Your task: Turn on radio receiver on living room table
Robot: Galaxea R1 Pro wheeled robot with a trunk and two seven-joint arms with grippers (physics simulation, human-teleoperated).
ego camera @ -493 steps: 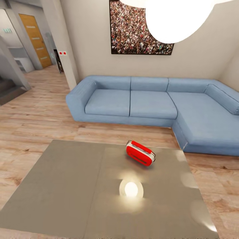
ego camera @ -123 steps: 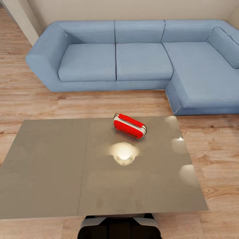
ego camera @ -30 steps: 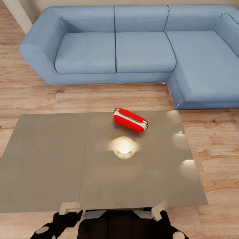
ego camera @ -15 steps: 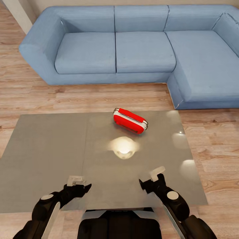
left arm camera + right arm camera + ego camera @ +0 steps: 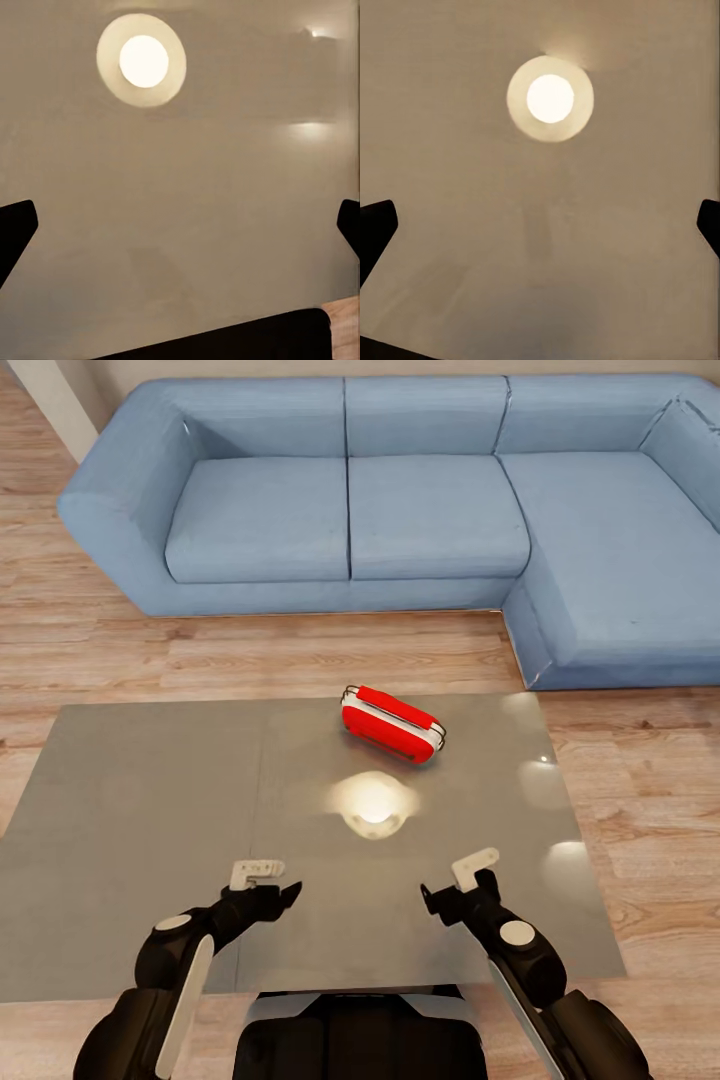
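The red radio receiver, white-trimmed with its handle on top, lies tilted on the far right part of the grey glossy table. My left gripper hovers over the table's near edge, left of centre, well short of the radio. My right gripper hovers over the near edge on the right, also well short of it. In the left wrist view the left gripper is open over bare tabletop, its dark fingertips at the frame's sides. In the right wrist view the right gripper is open in the same way.
A blue L-shaped sofa stands beyond the table across a strip of light wood floor. A bright lamp reflection sits on the tabletop between the radio and the grippers. My dark base is against the table's near edge.
Both arms have risen from below the table's near edge and reached forward over the tabletop. The radio and the camera have stayed still over the last second.
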